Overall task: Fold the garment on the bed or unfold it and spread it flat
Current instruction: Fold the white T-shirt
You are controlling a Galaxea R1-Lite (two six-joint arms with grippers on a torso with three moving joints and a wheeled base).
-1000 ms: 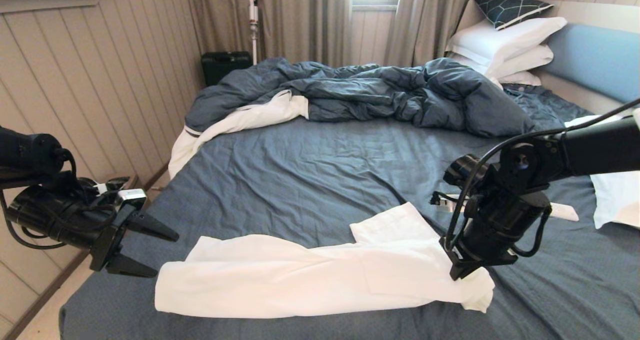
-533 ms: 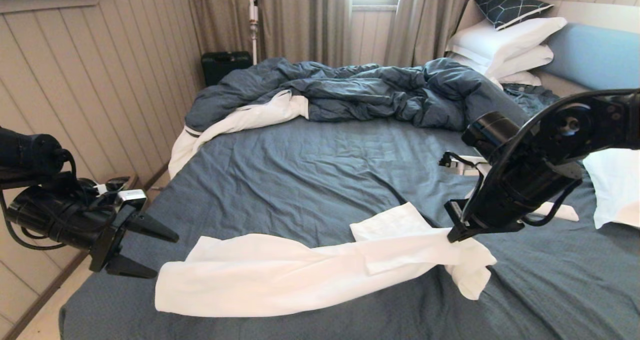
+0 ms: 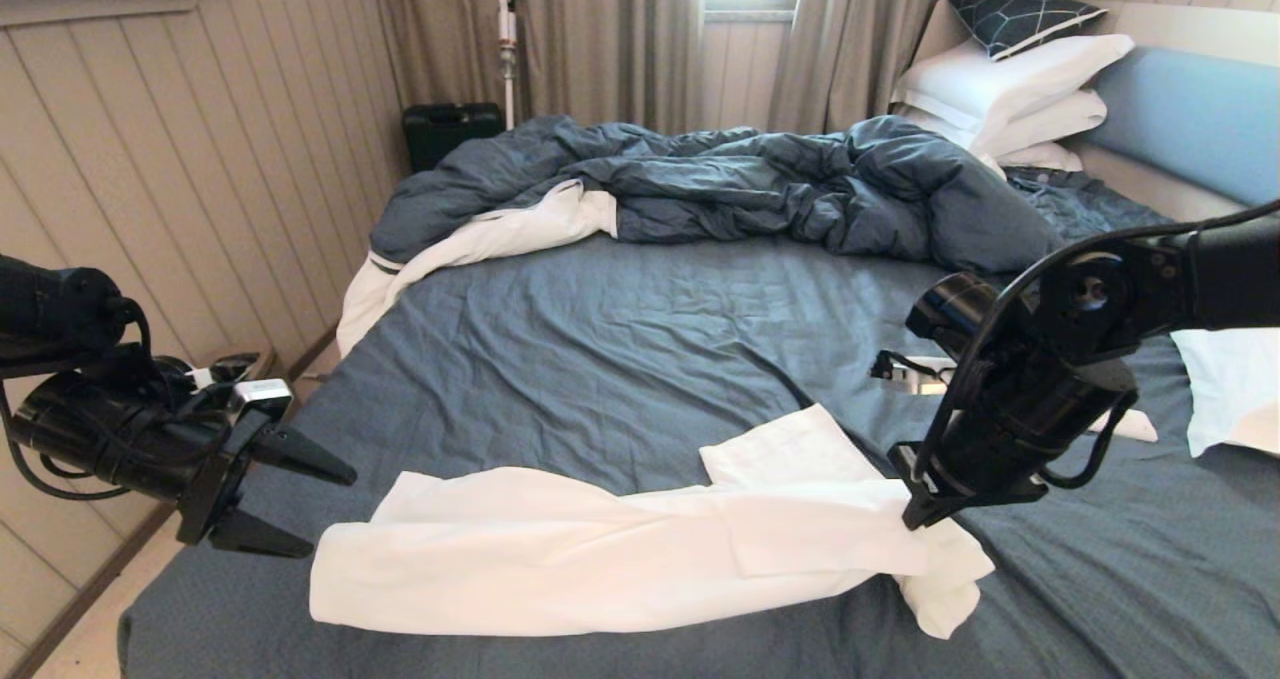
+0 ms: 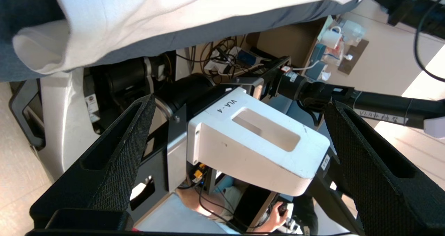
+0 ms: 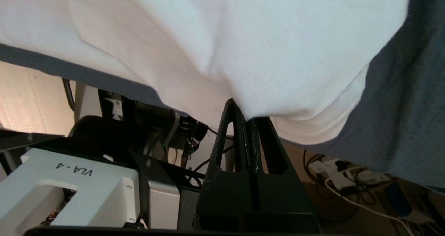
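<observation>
Head view: the T-shirt point(image 3: 620, 549) lies as a long white band across the near part of the bed point(image 3: 620, 359), its long axis running side to side, close to the bed's front edge. Right gripper point(image 3: 925, 514) is clamped on the shirt's right end, cloth bunched and drooping below it. Left gripper point(image 3: 285, 499) hovers just beside the shirt's left end, fingers spread wide, not touching; it is the nearer arm for that end. Open sheet lies behind the shirt up to the rumpled duvet point(image 3: 720, 184); little room in front. Left wrist view: both fingers point(image 4: 114, 159) stand well apart, nothing between them; shirt end point(image 4: 104, 17) rests at the bed edge beyond. Right wrist view: fingers point(image 5: 227, 138) pressed together, pinching a white fold point(image 5: 250, 55) at the bed edge.
</observation>
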